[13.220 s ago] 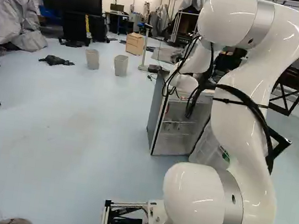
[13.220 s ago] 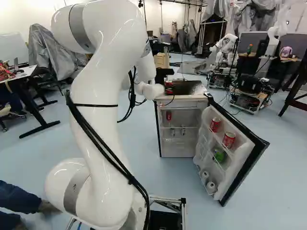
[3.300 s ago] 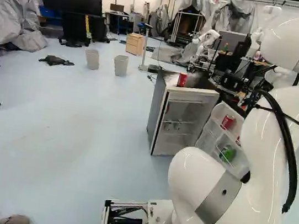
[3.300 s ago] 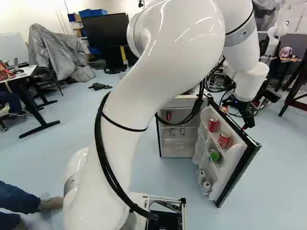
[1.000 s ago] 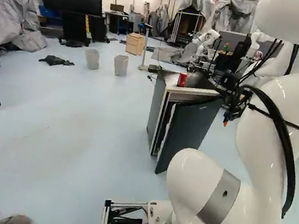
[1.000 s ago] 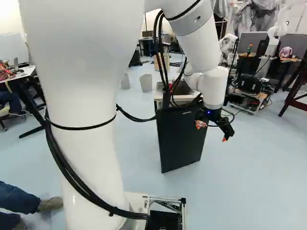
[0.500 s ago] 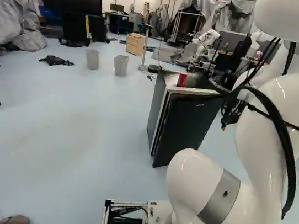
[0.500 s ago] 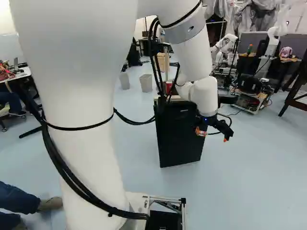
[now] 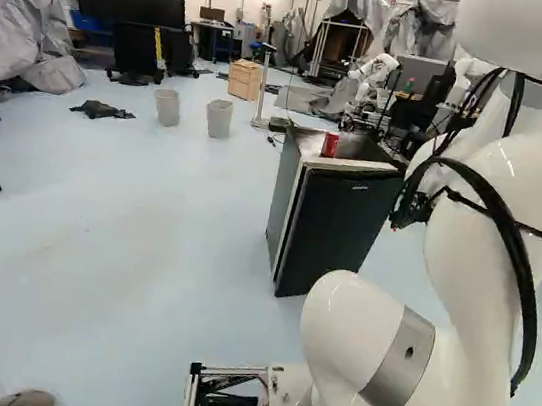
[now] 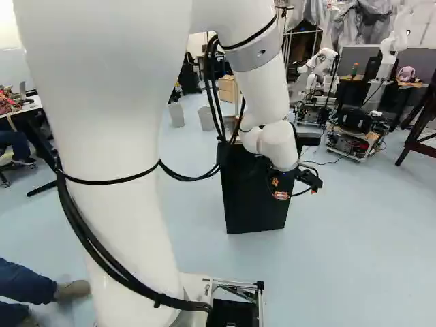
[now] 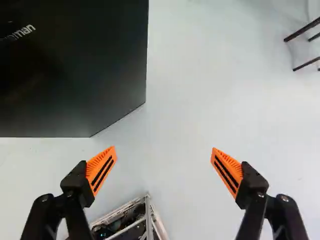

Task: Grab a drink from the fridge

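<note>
My gripper is beside the fridge door's edge in the right base view. In the wrist view the gripper stands wide open, nothing between its orange pads. The fridge has its dark door against the cabinet, shut or nearly so, hiding the inside and the door shelves with their cans. Ahead of one finger, the door's dark front shows in the wrist view. A red can stands on the fridge top in the left base view.
Two bins and a wooden drawer unit stand beyond the fridge. Another robot and a wheeled base are behind to the right. A corner of my base frame lies below, between the fingers. A person's foot is near my base.
The fridge door has swung in against the cabinet, from standing partly open a second ago. My wrist and gripper have shifted left toward the fridge in both base views. The base has stayed put.
</note>
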{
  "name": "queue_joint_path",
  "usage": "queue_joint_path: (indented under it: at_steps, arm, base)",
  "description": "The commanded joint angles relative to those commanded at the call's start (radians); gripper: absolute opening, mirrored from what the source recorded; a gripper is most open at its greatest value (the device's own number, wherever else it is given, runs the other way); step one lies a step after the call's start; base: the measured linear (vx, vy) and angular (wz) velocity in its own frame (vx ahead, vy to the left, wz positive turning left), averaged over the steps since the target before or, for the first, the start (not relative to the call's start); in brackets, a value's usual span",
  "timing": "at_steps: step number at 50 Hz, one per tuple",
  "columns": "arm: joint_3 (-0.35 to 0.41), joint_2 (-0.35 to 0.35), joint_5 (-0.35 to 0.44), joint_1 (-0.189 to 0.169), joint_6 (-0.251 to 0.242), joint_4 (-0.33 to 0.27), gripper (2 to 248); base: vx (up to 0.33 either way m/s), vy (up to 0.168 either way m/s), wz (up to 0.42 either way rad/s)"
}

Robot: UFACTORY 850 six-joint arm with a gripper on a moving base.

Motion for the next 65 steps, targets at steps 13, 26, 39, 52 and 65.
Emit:
queue_joint_path:
  at_steps: [13, 26, 39, 52, 65]
  arm:
    - [0.036, -0.004, 0.136, 0.029, 0.000, -0.005, 247]
    - [0.072, -0.007, 0.273, 0.058, 0.000, -0.005, 247]
    - [0.108, -0.009, 0.410, 0.087, 0.000, -0.005, 247]
    - [0.144, -0.012, 0.530, 0.117, 0.000, -0.005, 247]
    - [0.178, -0.016, 0.601, 0.148, 0.000, -0.005, 247]
  base:
    - [0.000, 0.000, 0.000]
    - [0.000, 0.000, 0.000]
    - [0.000, 0.000, 0.000]
    - [0.000, 0.000, 0.000]
    - [0.000, 0.000, 0.000]
